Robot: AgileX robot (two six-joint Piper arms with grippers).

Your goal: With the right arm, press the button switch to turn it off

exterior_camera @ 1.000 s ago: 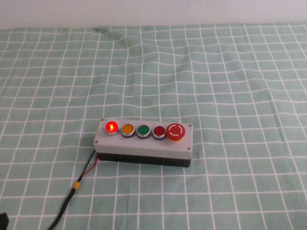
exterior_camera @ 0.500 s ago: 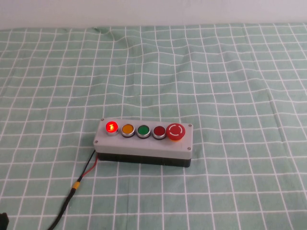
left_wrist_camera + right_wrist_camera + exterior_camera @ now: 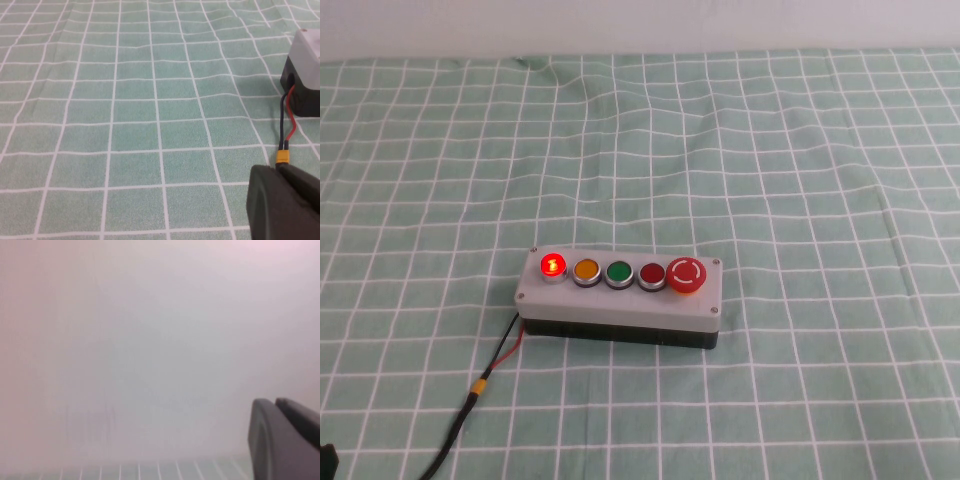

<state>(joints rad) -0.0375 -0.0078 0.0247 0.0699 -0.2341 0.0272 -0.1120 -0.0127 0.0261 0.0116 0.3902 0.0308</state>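
Green-checked cloth over the surface [image 3: 800, 160], grey-white box [image 3: 620, 300] near the middle, the button switch [image 3: 552, 266] glowing red at its left end, beside an orange button [image 3: 586, 270]. Left hand [image 3: 282, 202] low near the box's red-black wire [image 3: 289, 131], fingers clenched. Right hand [image 3: 285, 435] facing pale wall, fingers clenched, clear of the box.

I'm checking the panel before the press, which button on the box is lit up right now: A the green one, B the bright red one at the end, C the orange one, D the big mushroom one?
B: the button switch at the robot's-left end of the box glows red; the orange button and green button look unlit. The left gripper is near the cable; the right gripper faces a blank wall.
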